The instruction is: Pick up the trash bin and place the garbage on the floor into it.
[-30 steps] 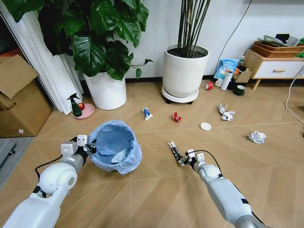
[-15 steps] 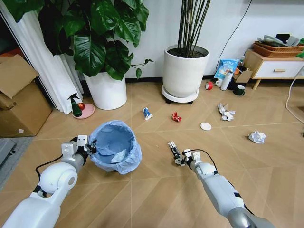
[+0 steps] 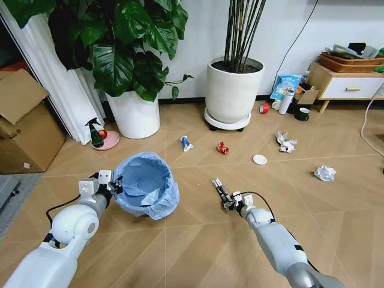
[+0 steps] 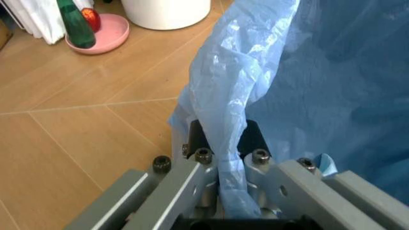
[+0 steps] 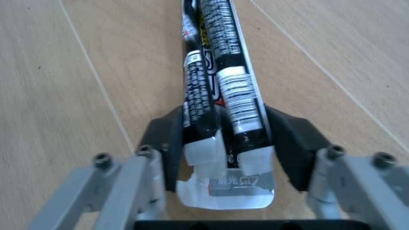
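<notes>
The right gripper (image 3: pixel 227 201) is seen a little closer to the robot than a second ago, and the right arm (image 3: pixel 277 247) is pulled in more toward the middle of the head view; the dark stick-like wrapper (image 3: pixel 219 191) lies still on the floor between the open jaws.

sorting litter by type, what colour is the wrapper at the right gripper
Black with white print and a barcode; the wrapper sits between the right gripper's pads, best in the right wrist view.
</notes>
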Robot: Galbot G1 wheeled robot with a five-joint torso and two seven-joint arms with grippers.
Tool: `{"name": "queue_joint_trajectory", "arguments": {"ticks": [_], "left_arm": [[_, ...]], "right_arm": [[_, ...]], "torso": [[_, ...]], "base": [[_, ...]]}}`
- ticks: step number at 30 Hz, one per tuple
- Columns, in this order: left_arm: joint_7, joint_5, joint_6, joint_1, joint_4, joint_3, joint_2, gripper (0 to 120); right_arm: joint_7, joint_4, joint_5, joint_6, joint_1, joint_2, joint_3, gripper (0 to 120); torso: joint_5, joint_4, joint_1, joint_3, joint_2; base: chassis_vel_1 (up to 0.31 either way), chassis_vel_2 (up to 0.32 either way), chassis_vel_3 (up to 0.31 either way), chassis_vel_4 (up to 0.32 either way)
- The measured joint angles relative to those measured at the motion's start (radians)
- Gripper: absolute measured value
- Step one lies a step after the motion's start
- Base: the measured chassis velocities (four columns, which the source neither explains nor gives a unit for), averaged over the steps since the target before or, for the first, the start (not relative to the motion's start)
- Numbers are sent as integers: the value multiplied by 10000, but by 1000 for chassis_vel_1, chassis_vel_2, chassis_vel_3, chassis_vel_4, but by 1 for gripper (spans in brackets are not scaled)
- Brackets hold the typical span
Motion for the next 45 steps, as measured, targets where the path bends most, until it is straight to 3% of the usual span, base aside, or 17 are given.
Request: {"name": "queue_joint_trajectory", "arguments": {"ticks": [9, 12, 22, 25, 26, 30, 31, 35, 41, 45], "left_arm": [[-4, -11, 0, -3, 12, 5, 2, 0], [0, -28, 0, -9, 16, -13, 8, 0], [4, -42, 0, 30, -42, -57, 10, 0], [-1, -8, 2, 102, -103, -82, -48, 0], [-1, -8, 2, 102, -103, -82, -48, 0], [-33, 2, 134, 90, -125, -4, -59, 0], [-33, 2, 134, 90, -125, -4, -59, 0], [-137, -60, 337, -46, -140, 248, -12, 0], [-149, -349, 595, -197, -134, 567, 192, 0], [-174, -779, 861, -442, -90, 869, 480, 0]], "right_arm": [[-3, -3, -58, 41, -41, 29, -15, 11], [18, 68, -62, 47, -54, 39, -24, 5], [211, 755, 159, 23, -264, -50, 35, 5], [526, 3237, 1600, -447, -573, -683, -136, 5], [526, 3237, 1600, -447, -573, -683, -136, 5], [723, 6082, 2907, -957, -575, -1672, -609, 5], [723, 6082, 2907, -957, -575, -1672, -609, 5], [980, 8531, 4054, -1481, -363, -2916, -1408, 5], [1192, 10473, 4883, -1600, -7, -3519, -2531, 5], [1432, 11472, 5536, -1569, 555, -3652, -3959, 5]], "torso": [[-2, 0, 0, -1, 2], [0, 0, 0, 0, 2], [2, 1, 0, 1, 1], [0, 0, 0, 1, 1], [0, 0, 0, 1, 1], [-2, 2, 0, -1, 1], [-2, 2, 0, -1, 1], [-4, -3, 0, -1, 2], [-2, 1, 0, -1, 2], [-1, 3, 0, 0, 1]], "base": [[0, 0, 0, 0], [0, 0, 0, 0], [0, 0, 0, 0], [0, 0, 0, 0], [0, 0, 0, 0], [0, 0, 0, 0], [0, 0, 0, 0], [0, 0, 0, 0], [0, 0, 0, 0], [0, 0, 0, 0]]}}
